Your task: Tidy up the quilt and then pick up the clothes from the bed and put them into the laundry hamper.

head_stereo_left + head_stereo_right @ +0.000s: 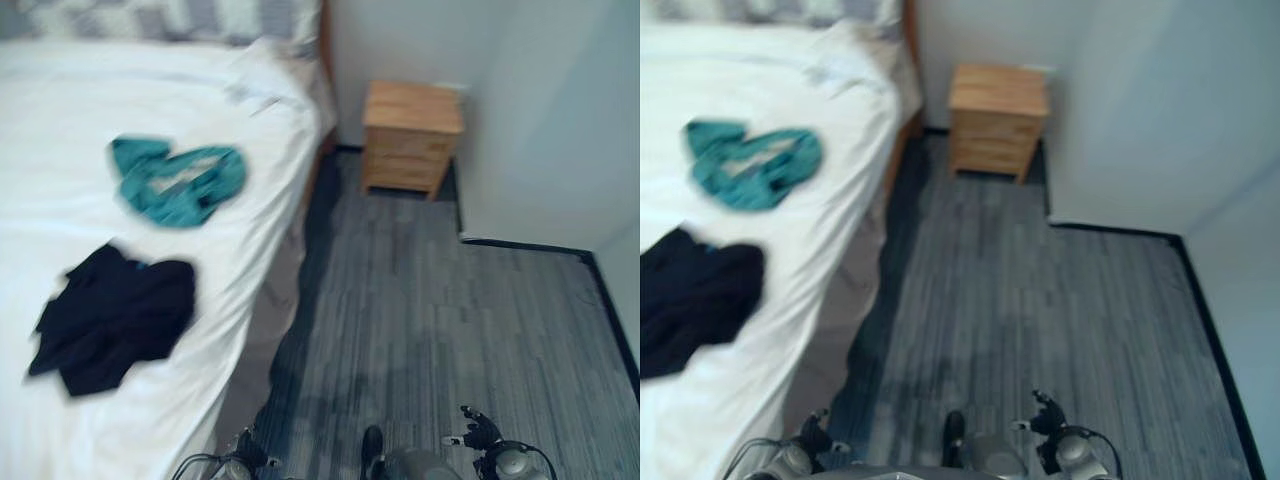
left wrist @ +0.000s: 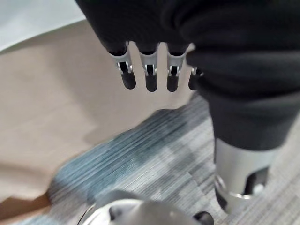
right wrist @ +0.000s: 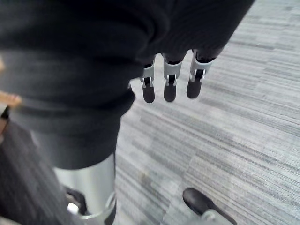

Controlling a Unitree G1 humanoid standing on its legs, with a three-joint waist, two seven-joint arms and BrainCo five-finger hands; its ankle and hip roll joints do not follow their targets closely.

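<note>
A white quilt (image 1: 90, 100) covers the bed at the left, a little rumpled near its top right corner. On it lies a teal garment (image 1: 180, 180), twisted into a loop. A crumpled black garment (image 1: 115, 315) rests closer to me, near the bed's edge. My left hand (image 2: 147, 77) hangs with straight fingers, holding nothing, above the grey floor beside the bed's beige side (image 2: 51, 117). My right hand (image 3: 168, 84) hangs the same way over the floor, its fingers straight and holding nothing.
A small wooden nightstand (image 1: 410, 135) stands against the far wall, right of the bed's head. A grey-checked pillow (image 1: 150, 20) lies at the head. Grey striped floor (image 1: 450, 320) runs along the bed, bounded by a white wall (image 1: 550, 120) on the right.
</note>
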